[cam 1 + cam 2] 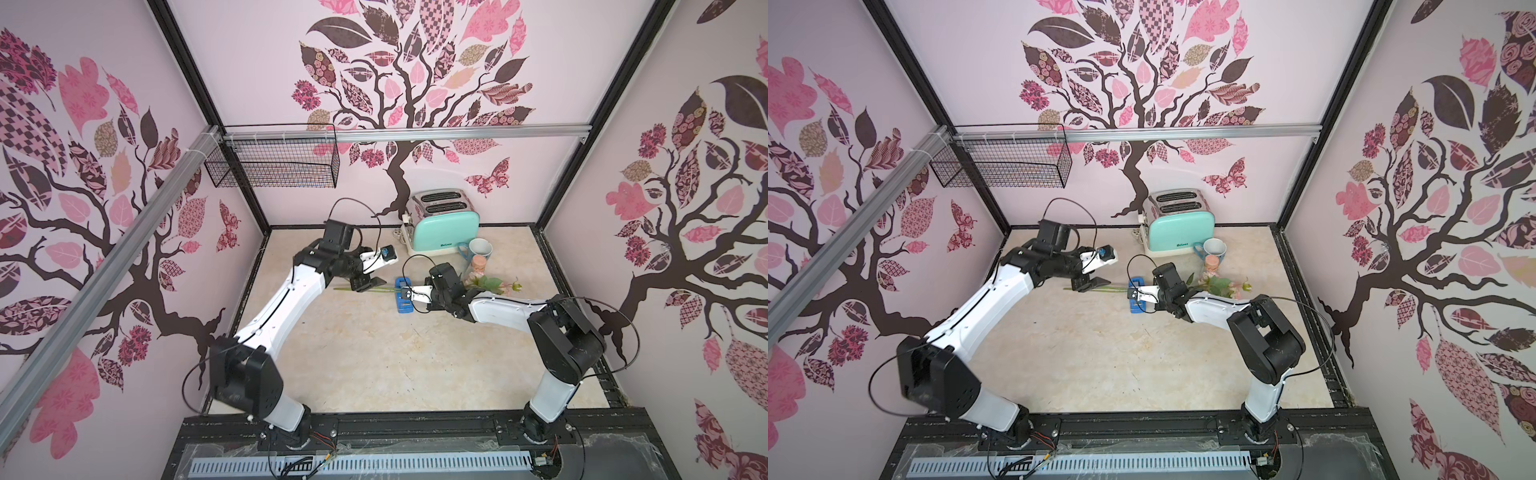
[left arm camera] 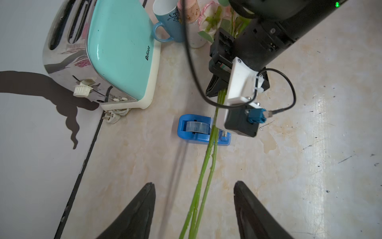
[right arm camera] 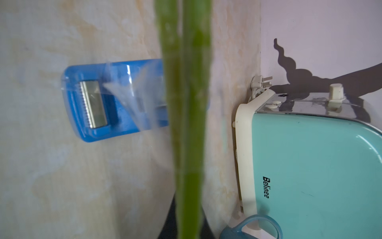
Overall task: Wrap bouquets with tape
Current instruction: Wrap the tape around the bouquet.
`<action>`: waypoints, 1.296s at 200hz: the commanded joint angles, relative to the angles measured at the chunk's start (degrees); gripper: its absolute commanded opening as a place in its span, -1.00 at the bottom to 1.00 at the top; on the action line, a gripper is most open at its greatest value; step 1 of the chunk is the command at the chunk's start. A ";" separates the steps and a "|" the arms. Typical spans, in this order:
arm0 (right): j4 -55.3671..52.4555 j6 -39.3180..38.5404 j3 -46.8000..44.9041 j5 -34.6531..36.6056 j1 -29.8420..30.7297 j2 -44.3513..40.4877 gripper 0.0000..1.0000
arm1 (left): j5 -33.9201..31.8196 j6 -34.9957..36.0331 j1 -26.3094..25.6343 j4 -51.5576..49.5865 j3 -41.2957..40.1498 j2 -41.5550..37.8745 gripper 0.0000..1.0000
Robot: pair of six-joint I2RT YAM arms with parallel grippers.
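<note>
The right gripper (image 2: 220,93) is clamping the stems (image 2: 206,165) above the tape (image 2: 192,128), their length crossing it; the left gripper (image 2: 194,183), jaws parted, is well above their free end beyond the tape.

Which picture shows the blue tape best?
Left wrist view: most of the tape dispenser and its roll show, crossed by stems and the right gripper's end. Right wrist view is closer, but stems hide its roll. Both top views show it tiny, partly under the right arm.

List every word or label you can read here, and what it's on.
"Belinee": black print on the toaster's mint side, clear in both wrist views.
Same print in both top views: too small to read.
On the mug: dark sketch, no legible words.
No text seen on the tape dispenser.
</note>
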 commanded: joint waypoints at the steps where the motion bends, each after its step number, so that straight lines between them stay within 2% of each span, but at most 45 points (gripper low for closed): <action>1: 15.98 -7.69 -3.00 4.88 0.15 -3.71 -1.00 | 4.10 2.86 0.12 -21.53 10.17 7.49 0.16; 44: 26.80 -12.92 -6.06 7.02 0.22 -2.19 -1.00 | 1.74 3.17 -1.92 -29.90 18.94 17.90 0.18; 71: 33.04 -16.26 -7.78 7.12 0.50 -0.82 -1.00 | 0.39 2.63 -3.11 -30.87 24.12 23.36 0.20; 104: 37.43 -18.99 -9.34 6.64 0.67 0.06 -1.00 | -6.27 2.02 -4.38 -29.69 29.09 28.22 0.20; 148: 38.98 -19.83 -9.74 7.04 0.74 1.78 -1.00 | -6.99 2.97 -4.67 -30.99 34.13 27.55 0.22; 174: 41.09 -20.53 -10.44 6.80 0.67 2.36 -1.00 | -6.14 4.10 -4.45 -29.02 32.27 25.51 0.25; 211: 43.27 -20.84 -11.17 6.27 0.67 2.89 -1.00 | 0.75 4.81 -4.18 -31.14 34.51 26.17 0.27; 229: 44.00 -21.40 -11.75 5.68 0.66 2.61 -1.00 | -3.60 3.79 -4.36 -27.35 32.84 26.65 0.29; 259: 46.53 -22.01 -12.55 5.31 0.66 2.72 -1.00 | -8.15 5.20 -4.44 -28.04 33.20 30.78 0.29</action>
